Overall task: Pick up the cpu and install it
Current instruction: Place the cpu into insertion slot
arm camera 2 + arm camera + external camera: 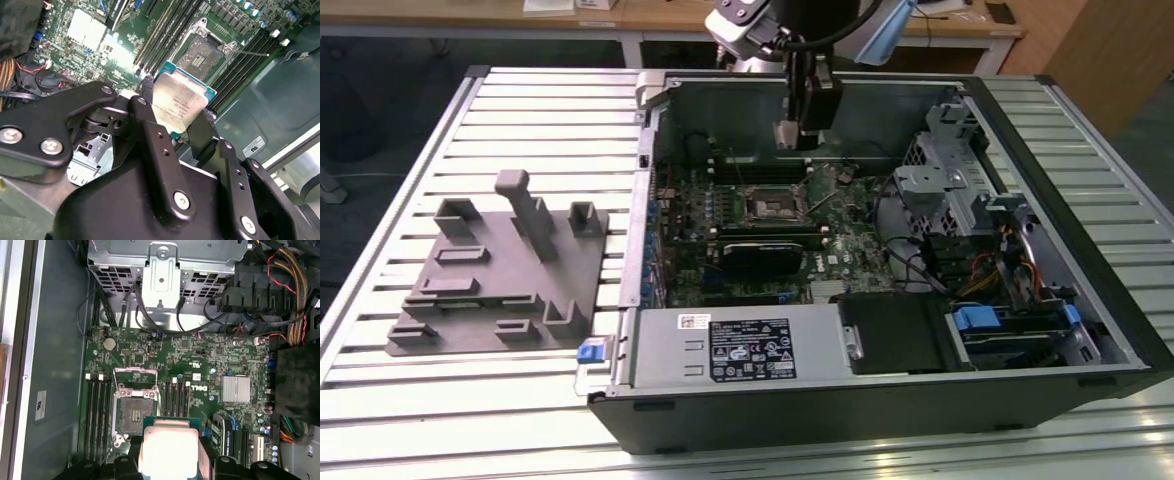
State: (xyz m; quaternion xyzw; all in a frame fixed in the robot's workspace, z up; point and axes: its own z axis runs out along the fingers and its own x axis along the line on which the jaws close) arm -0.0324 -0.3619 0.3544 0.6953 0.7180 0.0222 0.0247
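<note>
The tool (801,132) hung inside the open computer case (1067,330), closed on the cpu (181,101). In the second wrist view its fingers (202,137) pinched two opposite edges of the chip, with the silvery top facing the camera. The cpu was in the air, well clear of the motherboard (854,235). In the exterior view the bare socket (770,207) lay at about 6 o'clock from the tool. Both wrist views showed the socket's frame open and its contact field exposed, with memory slots (97,412) just beside it. The grey tray (494,270) sat on the desk (520,110) at 9 o'clock from the case.

I judged the step in hand to be carrying the chip over the socket for seating. In the first wrist view the cpu (170,450) sat off to one side of the socket (134,412) rather than over it, so the travel was not finished. Doing this well would call for squaring the chip's edges to the frame and matching its keyed corner. It should be held level and set straight in without sliding, because the contacts probably bend easily. The grip on the thin edges looked slight, so slow motion seemed wise.
</note>
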